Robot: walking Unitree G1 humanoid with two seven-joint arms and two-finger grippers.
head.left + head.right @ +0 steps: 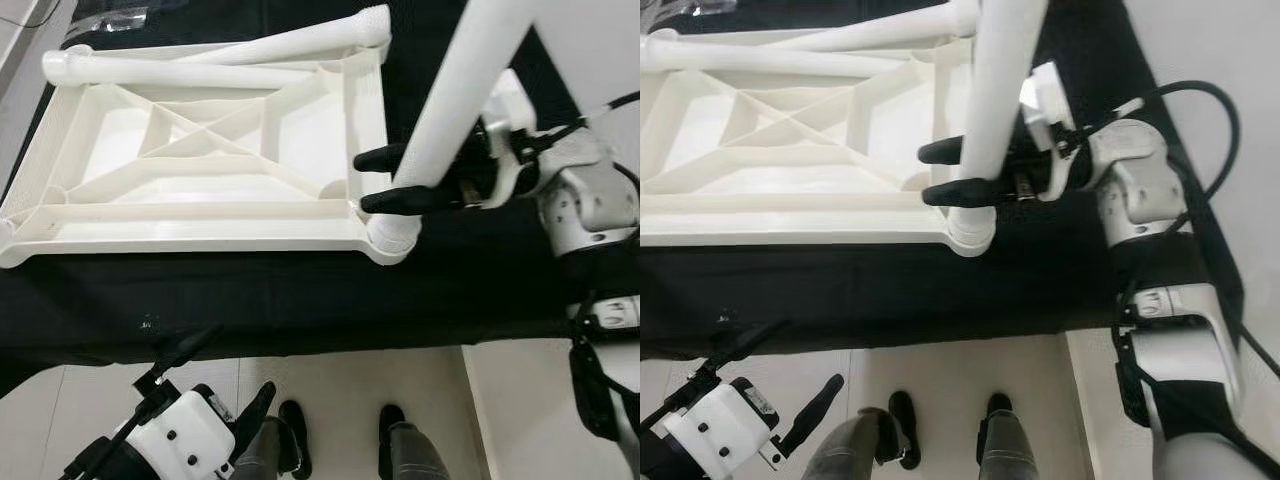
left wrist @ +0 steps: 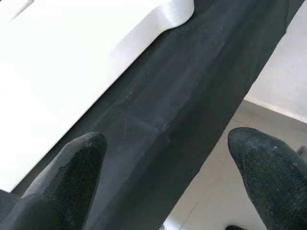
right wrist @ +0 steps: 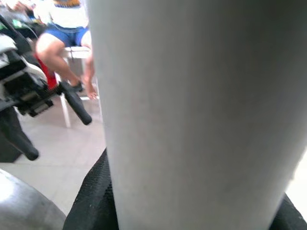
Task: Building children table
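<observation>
Leg seated at corner socket
Right end effector (image 1: 378, 180) clamped the upright table leg (image 1: 470, 90) just above the tabletop (image 1: 200, 140) corner; left end effector (image 1: 805, 415) hung apart, farther

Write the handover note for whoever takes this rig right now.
Right gripper: shut on the upright white table leg, which stands in the near right corner socket of the upside-down white tabletop.
Left gripper: open, idle, low beside the black-covered table.
Done: one leg standing in its socket; how firmly it sits cannot be told.
Left: two loose legs lie across the tabletop's far edge; these probably go in next.
</observation>
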